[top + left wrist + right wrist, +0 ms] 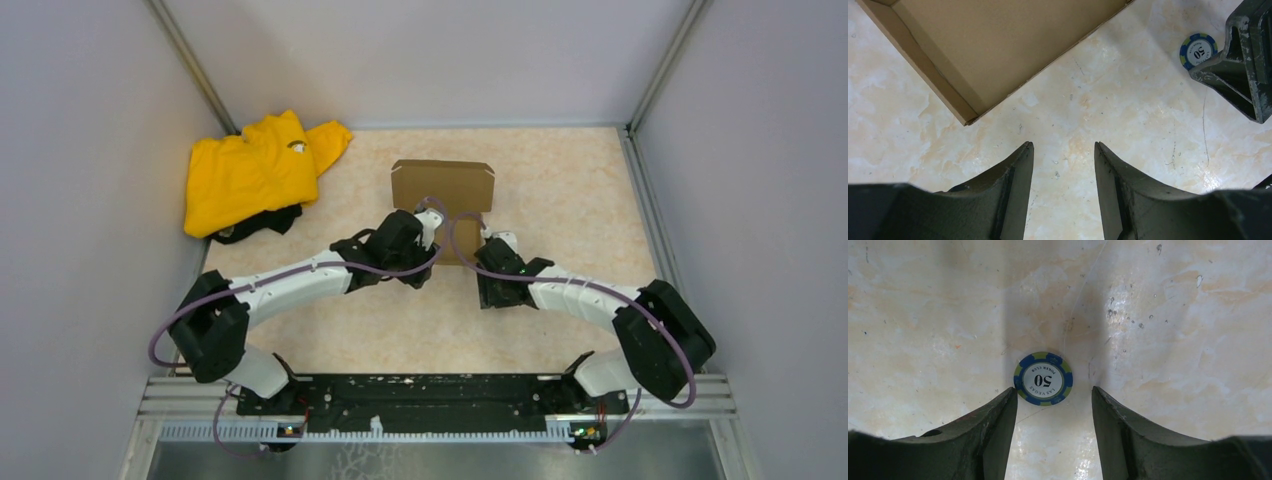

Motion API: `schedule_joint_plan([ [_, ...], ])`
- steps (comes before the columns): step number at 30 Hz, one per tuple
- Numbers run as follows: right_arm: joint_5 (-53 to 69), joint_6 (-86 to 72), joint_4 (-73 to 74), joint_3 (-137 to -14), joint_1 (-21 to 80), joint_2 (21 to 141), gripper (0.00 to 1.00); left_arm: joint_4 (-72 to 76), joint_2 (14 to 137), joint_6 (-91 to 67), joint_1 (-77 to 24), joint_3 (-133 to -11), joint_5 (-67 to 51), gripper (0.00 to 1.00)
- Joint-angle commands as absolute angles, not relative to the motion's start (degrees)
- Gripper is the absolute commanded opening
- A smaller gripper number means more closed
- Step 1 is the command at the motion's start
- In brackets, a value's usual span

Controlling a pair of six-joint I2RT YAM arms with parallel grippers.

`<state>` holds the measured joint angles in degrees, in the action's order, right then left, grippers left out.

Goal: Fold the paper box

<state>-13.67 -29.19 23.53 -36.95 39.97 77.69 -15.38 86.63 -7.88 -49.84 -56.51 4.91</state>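
1. Quick count from my end: one paper box (442, 185), one yellow garment (255, 170), one blue-and-yellow poker chip (1043, 378) marked 50, and two arms.
2. The paper box is plain brown cardboard, unprinted. It's folded up into a tray, lid open, with notched corners and a narrow flap along one edge.
3. Left gripper (1063, 150): fingers apart, just table (1128, 110) showing between them. The paper box sits ahead and to the left of the tips, not touching.
4. Right gripper (1054, 395): fingers apart, and the poker chip lies flat just ahead of the tips, not clamped.
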Motion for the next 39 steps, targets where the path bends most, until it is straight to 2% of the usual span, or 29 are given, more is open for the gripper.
schedule_joint_plan([
  [1, -13.98, -29.91, 23.75, -38.37, 40.68, 80.41, 0.56, -13.96, 84.52, -7.92, -49.24, -55.34, 4.67, 0.54],
  [15, -13.53, -29.82, 23.72, -39.64, 42.16, 83.07, 0.45, -13.89, 83.08, -7.21, -47.58, -54.32, 3.74, 0.55],
  [21, -13.4, -29.79, 24.02, -39.85, 42.31, 83.23, 0.33, -13.71, 82.82, -7.12, -47.12, -53.95, 3.36, 0.55],
  [39, -16.9, -27.12, 29.2, -48.48, 42.36, 82.35, 0.34, -13.18, 81.83, -8.67, -44.19, -52.27, 4.13, 0.58],
])
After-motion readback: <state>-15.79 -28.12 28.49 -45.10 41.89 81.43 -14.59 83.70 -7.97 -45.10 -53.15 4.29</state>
